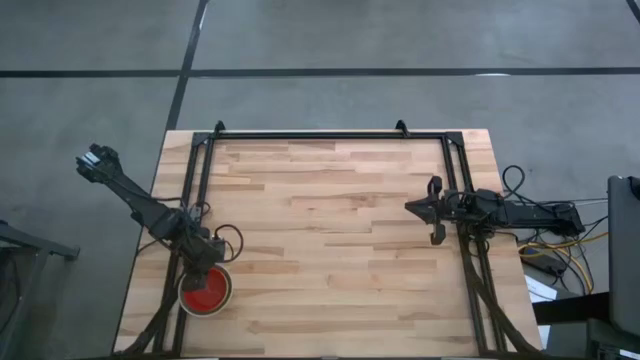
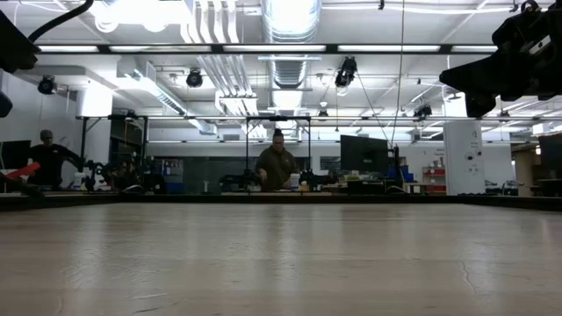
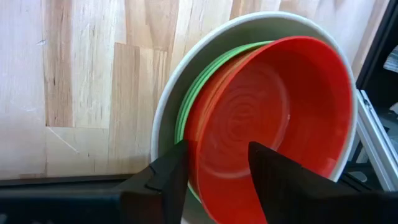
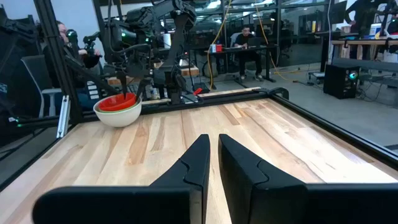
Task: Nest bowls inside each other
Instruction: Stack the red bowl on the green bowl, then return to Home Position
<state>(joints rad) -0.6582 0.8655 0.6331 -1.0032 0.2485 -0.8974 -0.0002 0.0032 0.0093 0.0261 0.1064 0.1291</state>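
Observation:
The bowls sit nested in one stack (image 1: 205, 292) near the table's front left corner. The pale grey-white bowl (image 3: 249, 22) is outermost and rests on the wood. Green bowl rims (image 3: 205, 74) show inside it, and the red bowl (image 3: 267, 106) is on top. My left gripper (image 3: 217, 180) hangs open over the stack, pointing steeply down. One finger stands inside the red bowl and the other outside its rim. My right gripper (image 4: 213, 162) waits level at the table's right side, open a little and holding nothing. The right wrist view shows the stack (image 4: 118, 109) from afar. My left gripper straddles the red bowl's near rim (image 3: 194, 155) from above, one finger (image 3: 280, 180) inside the bowl and one finger (image 3: 168, 180) outside. Whether either finger touches the rim, I cannot tell. The red bowl rests nested in the stack.
A black metal frame (image 1: 330, 135) runs along the table's far, left and right edges. Bare wood (image 1: 330, 230) spreads between the two arms. Cables (image 1: 560, 250) lie off the table's right edge. People stand at desks in the room beyond the table.

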